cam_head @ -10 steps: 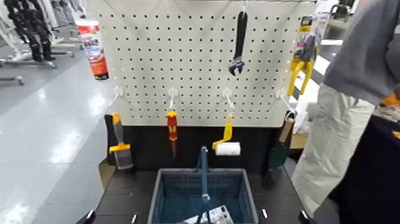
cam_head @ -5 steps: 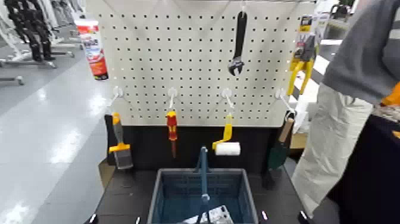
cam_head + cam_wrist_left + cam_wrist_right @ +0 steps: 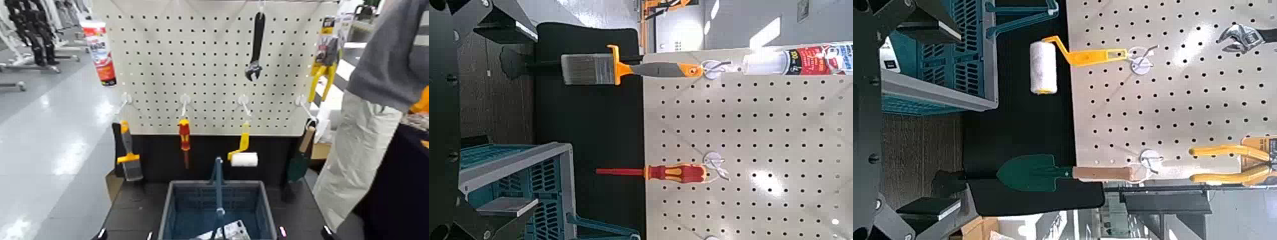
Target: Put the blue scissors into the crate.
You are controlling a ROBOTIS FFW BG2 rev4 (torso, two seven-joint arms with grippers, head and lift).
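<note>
The blue-grey crate (image 3: pixel 167 204) with its blue handle bar (image 3: pixel 218 185) stands on the dark table below the pegboard, and shows again in the left wrist view (image 3: pixel 519 175) and the right wrist view (image 3: pixel 938 60). A white printed card (image 3: pixel 231 231) lies inside it at the near end; the blue scissors themselves are hidden below the picture's edge. My left gripper (image 3: pixel 123 234) is open just left of the crate, and my right gripper (image 3: pixel 303 231) is open just right of it. Only their fingertips show, with nothing between them.
The white pegboard (image 3: pixel 210 76) behind the crate carries a brush (image 3: pixel 129 159), a red-and-yellow screwdriver (image 3: pixel 184 137), a paint roller (image 3: pixel 244 158), a wrench (image 3: pixel 256 45), yellow pliers (image 3: pixel 324 67) and a trowel (image 3: pixel 300 159). A person (image 3: pixel 376 108) stands close at the right.
The fingertips at the bottom edge have slipped slightly lower. The crate and the hanging tools have not moved.
</note>
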